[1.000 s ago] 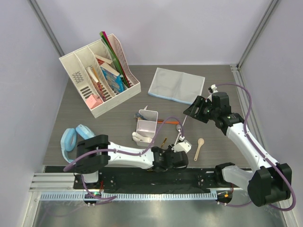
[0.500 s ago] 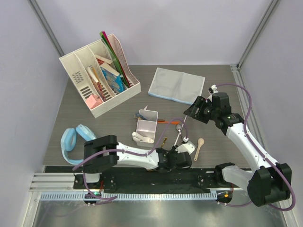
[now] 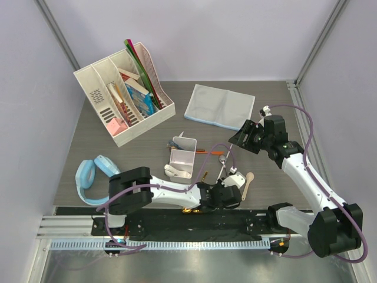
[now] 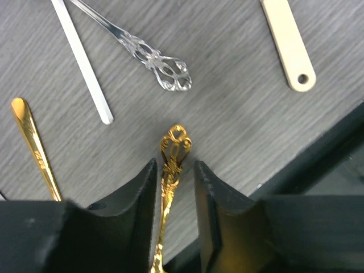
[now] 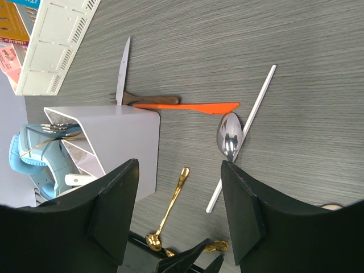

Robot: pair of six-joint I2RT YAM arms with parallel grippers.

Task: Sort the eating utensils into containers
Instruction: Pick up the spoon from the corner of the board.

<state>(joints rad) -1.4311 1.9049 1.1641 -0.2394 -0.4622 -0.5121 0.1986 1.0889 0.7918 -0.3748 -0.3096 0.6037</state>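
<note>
Compared with 1 second ago, your left gripper (image 4: 174, 166) is sitting further right along the near edge of the dark grey wood-grain table (image 4: 244, 119), while the right arm is showing no shift. Its 2 black fingers (image 4: 133, 196) are standing part-open astride the slim gold utensil with the scrolled handle (image 4: 173, 149). A sliver of gap is showing on each side, so it is straddling, not yet pinching. Whether the gold utensil is resting on the table or already coming off it, you cannot tell. It is lying close to the table's near edge, to the right of the white translucent plastic box with compartments (image 3: 187, 143) and nearer the arm bases than the box. To do this pick well, you are wanting the handle centred between the pads and the wrist lowering until the tips are almost brushing the surface. The jaws should be closing squarely across the narrow shaft, not on the ornate end, where it could be twisting out. Keep watching the neighbours: another plain gold spoon handle (image 4: 33, 145) is lying just left of the fingers, and a silver filigree handle (image 4: 156, 60) is lying ahead. The left arm is reaching low and stretching sideways across the front of its own base, wrist pointing down. Your right gripper (image 5: 179, 170) is hovering above the cutlery with jaws spread wide and holding nothing, its forearm angling in from the right.
</note>
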